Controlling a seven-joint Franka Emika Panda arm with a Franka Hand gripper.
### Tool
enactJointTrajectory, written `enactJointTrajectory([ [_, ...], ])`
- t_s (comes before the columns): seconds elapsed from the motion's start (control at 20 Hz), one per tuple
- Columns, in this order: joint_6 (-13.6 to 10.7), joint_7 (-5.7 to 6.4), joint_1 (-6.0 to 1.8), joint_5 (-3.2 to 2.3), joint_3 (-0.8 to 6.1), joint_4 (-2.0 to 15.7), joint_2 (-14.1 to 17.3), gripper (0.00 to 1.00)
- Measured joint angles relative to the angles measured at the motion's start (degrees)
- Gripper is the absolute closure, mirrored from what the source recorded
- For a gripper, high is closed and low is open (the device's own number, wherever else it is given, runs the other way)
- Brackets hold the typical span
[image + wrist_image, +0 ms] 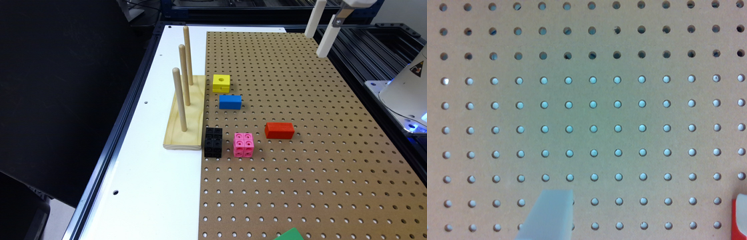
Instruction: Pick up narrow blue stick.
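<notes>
The claw (pixel 321 36) hung released and empty high above the pegboard worktop's (pixel 300 186) far corner, well apart from the narrow blue stick (pixel 230 102), which lay flat between the yellow cube (pixel 221 83) and red block (pixel 279 130), unobstructed for grasping.

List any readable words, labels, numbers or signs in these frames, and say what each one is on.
No readable words or numbers in either view.
Warning sign: a yellow triangular hazard sticker on the white robot base at the exterior view's right; its symbol is too small to make out.
The narrow blue stick, red block, yellow cube, pink cube, black cube and pegboard carry no print.
</notes>
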Motion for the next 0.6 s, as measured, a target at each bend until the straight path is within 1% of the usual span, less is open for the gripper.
enactJointTrajectory([
  [0.2, 1.3, 0.03, 0.18, 0.05, 0.18, 1.14, 1.8, 0.0],
  [0.4, 2.3, 0.04, 0.2, 0.05, 0.33, 2.9, 4.6, 0.0],
  [0.45, 2.4, 0.04, 0.2, 0.05, 0.35, 3.1, 4.9, 0.0],
  [0.5, 2.5, 0.05, 0.2, 0.06, 0.43, 3.82, 6.0, 0.0],
  [0.6, 2.5, 0.07, 0.2, 0.06, 0.5, 4.68, 7.1, 0.0],
])
